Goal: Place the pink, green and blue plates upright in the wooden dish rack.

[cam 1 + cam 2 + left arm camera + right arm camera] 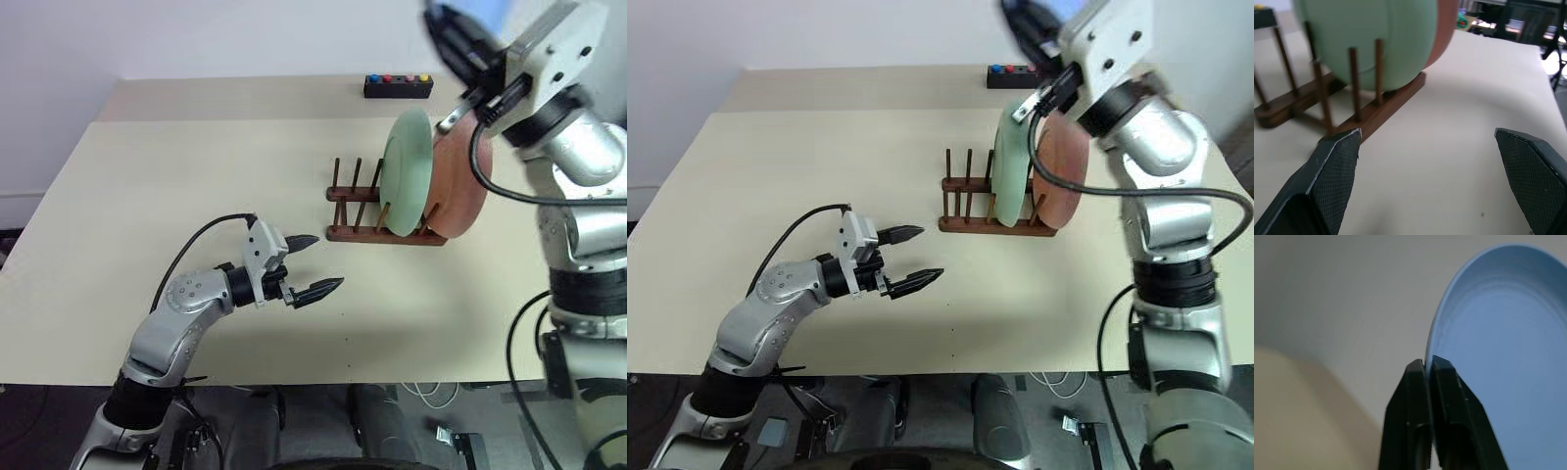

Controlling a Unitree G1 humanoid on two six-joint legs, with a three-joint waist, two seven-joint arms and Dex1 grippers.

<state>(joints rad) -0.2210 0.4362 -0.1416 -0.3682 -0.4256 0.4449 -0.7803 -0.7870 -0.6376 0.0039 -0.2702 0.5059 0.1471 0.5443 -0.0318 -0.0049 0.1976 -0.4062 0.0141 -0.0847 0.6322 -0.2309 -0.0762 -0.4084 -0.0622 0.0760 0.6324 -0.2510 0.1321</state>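
Left gripper (312,263) fingers spread, right gripper (1429,363) pinching blue plate (1508,347)

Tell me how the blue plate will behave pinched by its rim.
The blue plate looks rigid and thin, probably light. The right gripper pinches only its rim, so it may pivot or slip; its matte surface likely helps grip.

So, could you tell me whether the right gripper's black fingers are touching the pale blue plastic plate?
Touching: the right wrist view shows the right gripper pinching the pale blue plate's rim between its shut fingers.

Left hand (312,264) low, fingers spread, right hand (1428,363) raised, seemingly pinched shut
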